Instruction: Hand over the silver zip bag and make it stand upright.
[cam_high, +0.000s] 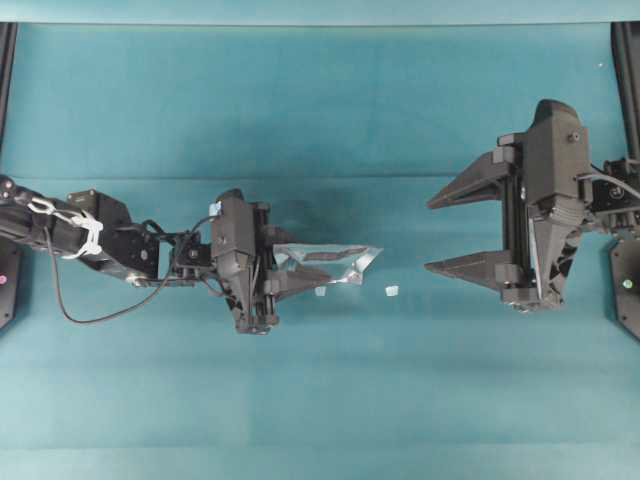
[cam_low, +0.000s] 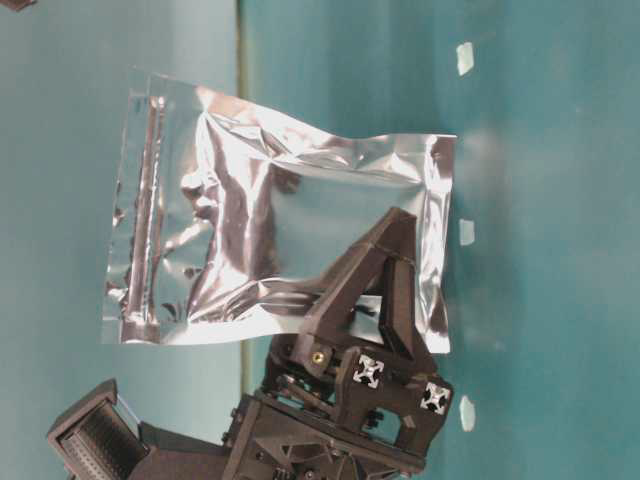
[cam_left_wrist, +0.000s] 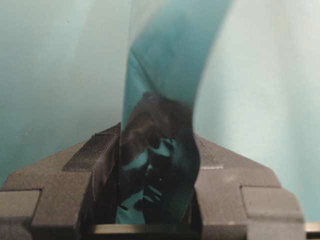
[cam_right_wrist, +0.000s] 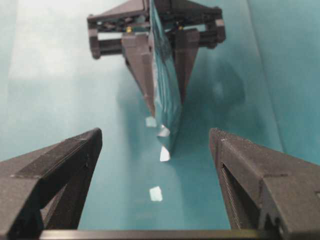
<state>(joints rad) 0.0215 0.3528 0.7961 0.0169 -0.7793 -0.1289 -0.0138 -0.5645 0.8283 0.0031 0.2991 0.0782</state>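
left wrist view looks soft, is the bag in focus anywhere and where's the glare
Left wrist view: the silver zip bag is blurred, too close, mirroring teal between the left gripper fingers. Table-level view: sharpest, with bright glare streaks on the crinkled foil. Right wrist view: the right gripper fingers are soft in the foreground. Overhead view: even light, with little glare on the bag.

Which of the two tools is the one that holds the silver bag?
The left tool. Its fingers are closed on one end of the silver bag, while the right tool stands wide open, empty and apart from the bag.
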